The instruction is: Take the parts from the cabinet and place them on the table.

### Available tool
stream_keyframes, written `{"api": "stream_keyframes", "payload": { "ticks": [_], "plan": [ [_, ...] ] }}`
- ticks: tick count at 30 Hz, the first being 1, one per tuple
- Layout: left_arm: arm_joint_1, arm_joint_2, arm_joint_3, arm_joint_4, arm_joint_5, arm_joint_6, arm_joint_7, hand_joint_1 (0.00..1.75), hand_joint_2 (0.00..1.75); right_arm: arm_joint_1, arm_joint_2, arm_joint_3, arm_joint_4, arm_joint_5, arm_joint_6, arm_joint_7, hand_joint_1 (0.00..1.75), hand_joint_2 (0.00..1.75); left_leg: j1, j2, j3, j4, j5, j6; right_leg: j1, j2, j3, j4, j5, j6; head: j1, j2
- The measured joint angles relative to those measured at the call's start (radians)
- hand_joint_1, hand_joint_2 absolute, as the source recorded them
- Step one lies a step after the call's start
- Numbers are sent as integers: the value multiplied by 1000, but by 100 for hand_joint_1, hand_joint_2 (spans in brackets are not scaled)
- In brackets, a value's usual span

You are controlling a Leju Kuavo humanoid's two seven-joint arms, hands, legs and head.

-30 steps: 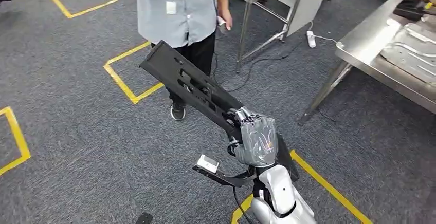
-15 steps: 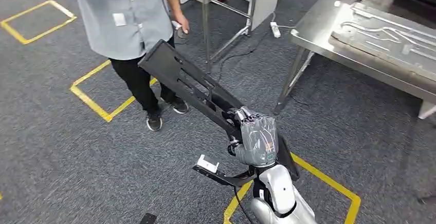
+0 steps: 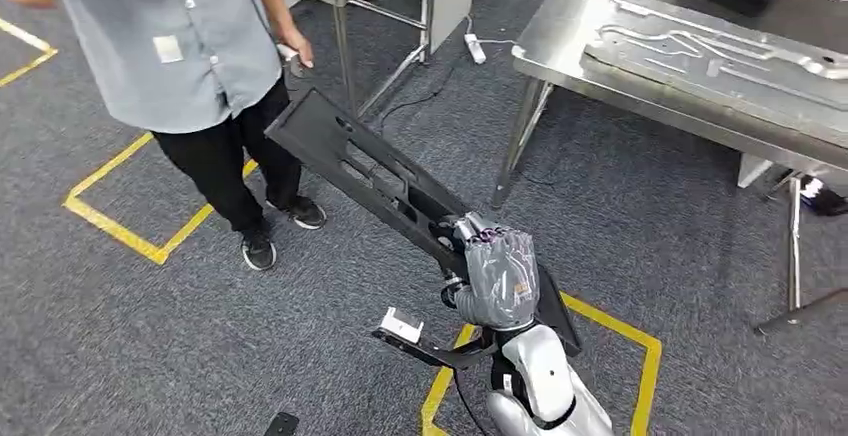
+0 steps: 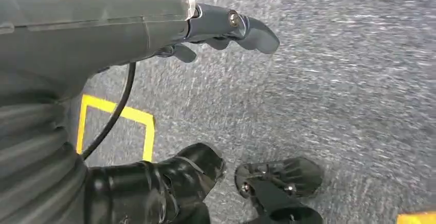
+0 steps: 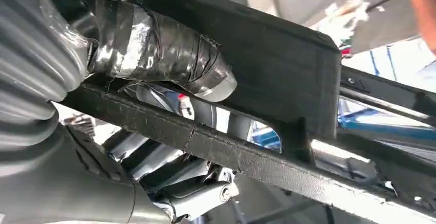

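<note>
View has swung toward the steel table [image 3: 560,51] (metal panel [image 3: 720,51] on top); right hand [image 3: 497,276] clamps the black part [image 3: 370,171].

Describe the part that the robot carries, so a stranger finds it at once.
Start at the steel table on the right, then look left over the grey carpet. The right hand grips a long black part that slants up toward a person. Unlike the silver panel on the table, it is black with cut-out slots.

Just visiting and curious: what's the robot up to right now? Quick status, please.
Right hand grips long black part, held out in front. Left hand hangs over carpet, holding nothing. Steel table ahead right; person stands close by the part's far end.
</note>
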Motion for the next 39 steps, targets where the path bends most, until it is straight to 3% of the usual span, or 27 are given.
{"api": "stream_keyframes", "payload": {
  "ticks": [1, 2, 6, 7, 8, 9, 11, 12, 13, 15, 16, 17, 18, 21, 22, 23, 24, 26, 27, 28, 29, 31, 32, 33, 36, 37, 39],
  "plan": [
    [0, 0, 0, 0, 0, 0, 0, 0, 175, -1, 0, 0, 0, 0, 0, 0, 175, 175, -1, 8, 7, 0, -4, -3, 6, -33, 50, -92, 32, -9, 0, 0],
    [0, 0, -1, 0, 0, 0, 0, 0, 175, -3, 0, 1, 0, 0, 0, 0, 175, 175, -4, 16, 10, -3, -6, -8, 22, -80, 60, -113, 10, -19, 0, 0],
    [-5, 0, -1, 0, -1, 0, 0, 0, 175, -4, 0, 1, -1, 1, 4, 0, 175, 175, -11, 58, 24, -10, -12, -29, 25, -30, 55, -125, 20, -31, 0, 0],
    [-5, 0, -2, 0, -1, 0, -1, 0, 175, -2, 1, 1, -2, 1, 4, 0, 175, 175, -4, 39, 21, -3, -24, -35, 8, -20, 67, -137, 27, -37, -2, 0],
    [-6, 0, -2, 0, -2, -2, -3, 0, 175, -5, 1, 2, -2, 1, 5, 0, 175, 175, -3, -15, 10, 30, -48, -38, 8, -8, 68, -142, 29, -42, -1, 0],
    [-5, 0, -2, 0, -3, -3, -3, 0, 175, -9, 2, 2, -2, 1, 6, 0, 175, 175, -2, -43, -20, 95, -86, -38, 7, 0, 67, -141, 31, -47, -3, 0],
    [-2, 1, -2, 0, -3, -9, -5, 0, 175, -7, 3, 4, -2, 1, 8, 0, 175, 175, -2, -59, -107, 267, -153, -41, 8, 29, 67, -140, 31, -48, -3, 0],
    [0, 1, -2, 0, -3, -14, -7, 0, 175, -6, 3, 5, -1, 1, 8, 0, 175, 175, -2, -59, -133, 310, -155, -42, 9, 43, 67, -139, 30, -48, -4, 0],
    [3, 2, -2, 0, -3, -18, -10, 0, 175, -5, 3, 5, 1, 1, 8, 0, 175, 175, -2, -59, -139, 308, -135, -41, 9, 58, 68, -136, 30, -48, -3, 0],
    [3, 2, -2, 0, -3, -21, -18, 0, 175, -6, 3, 5, 1, 1, 8, 0, 175, 175, -1, -64, -92, 180, -45, -37, 7, 89, 68, -129, 26, -44, -3, 0],
    [2, 3, -2, 0, -3, -24, -21, 0, 175, -6, 3, 5, 1, 1, 8, 0, 175, 175, 1, -91, -42, 62, 15, -34, 6, 105, 68, -122, 22, -39, -3, 0],
    [3, 5, -2, 0, -3, -27, -23, 0, 175, -6, 3, 5, 1, 1, 8, 0, 175, 175, 4, -137, -26, 25, 9, -30, 4, 113, 64, -118, 19, -35, -3, 0],
    [3, 5, -2, 0, -3, -29, -25, 0, 175, -9, 3, 6, 1, 1, 9, 0, 175, 175, 5, -149, -21, 10, 6, -32, 9, 125, 54, -107, 16, -29, -2, 0],
    [-1, 6, -3, 0, -2, -31, -29, 0, 175, -7, 2, 7, 1, 2, 8, 0, 175, 175, -2, -121, -24, 14, 11, -21, 1, 150, 47, -115, 24, -11, -3, 0],
    [-1, 5, -3, 0, -3, -32, -30, 0, 175, -7, 1, 7, 0, 2, 8, 0, 175, 175, 6, -107, -21, 3, 18, -11, 3, 150, 45, -111, 22, -7, -3, 0],
    [-2, 6, -3, 0, -3, -32, -31, 0, 175, -9, 1, 7, 0, 2, 8, 0, 175, 175, 6, -95, -18, -1, 19, -5, 8, 87, 38, -90, 5, -1, 1, 0],
    [-2, 6, -4, 0, -3, -32, -32, 0, 175, -11, 1, 8, 0, 2, 8, 0, 175, 175, 6, -85, -17, -2, 18, 0, 7, 52, 13, -39, -27, 4, 6, 0],
    [1, 6, -4, 0, -4, -33, -32, 0, 175, -12, 1, 10, 0, 2, 8, 0, 175, 175, 3, -59, -16, -1, 16, 3, 2, 24, -61, 110, -96, 12, 6, 0],
    [4, 7, -4, 0, -4, -33, -32, 0, 175, -10, 0, 11, 1, 2, 8, 0, 175, 175, 3, -43, -17, -1, 14, 2, 1, 19, -96, 175, -115, 13, 6, 0],
    [6, 7, -4, 0, -4, -33, -32, 0, 175, -9, 0, 11, 2, 2, 9, 0, 175, 175, 3, -30, -16, -1, 12, 2, -1, 16, -104, 188, -107, 14, 6, 0],
    [6, 7, -4, 0, -4, -33, -32, 0, 175, -8, 0, 11, 2, 2, 8, 0, 175, 175, 2, -18, -14, -1, 10, 1, -2, 15, -87, 152, -77, 12, 6, 0],
    [3, 6, -4, 0, -4, -33, -32, 0, 175, -9, 0, 11, 1, 2, 8, 0, 175, 175, 2, 5, -4, -1, 4, -3, 1, -7, 9, -24, 12, 1, 6, 0],
    [3, 6, -4, 0, -4, -33, -32, 0, 175, -10, 0, 11, 0, 2, 8, 0, 175, 175, 1, 14, 2, -2, 0, -7, 10, -57, 54, -110, 29, -9, 6, 0],
    [3, 5, -4, 0, -4, -33, -32, 0, 175, -12, 0, 12, 0, 2, 8, 0, 175, 175, -5, 22, 4, -2, -3, -13, 25, -75, 59, -119, 17, -13, 6, 0],
    [-1, 6, -4, 0, -3, -34, -32, 0, 175, -12, 0, 12, 0, 2, 8, 0, 175, 175, -6, 53, 14, -9, -7, -27, 26, -34, 53, -121, 21, -21, 5, 0],
    [-4, 6, -4, 0, -4, -35, -32, 0, 175, -12, 0, 12, 0, 2, 9, 0, 175, 175, -9, 65, 22, -11, -10, -35, 21, -21, 57, -132, 25, -28, 5, 0],
    [-5, 6, -5, 0, -6, -35, -32, 0, 175, -15, 0, 13, -1, 2, 9, 0, 175, 175, -2, -18, -1, 48, -54, -41, 9, -1, 70, -144, 33, -40, 4, 0]
  ]
}}
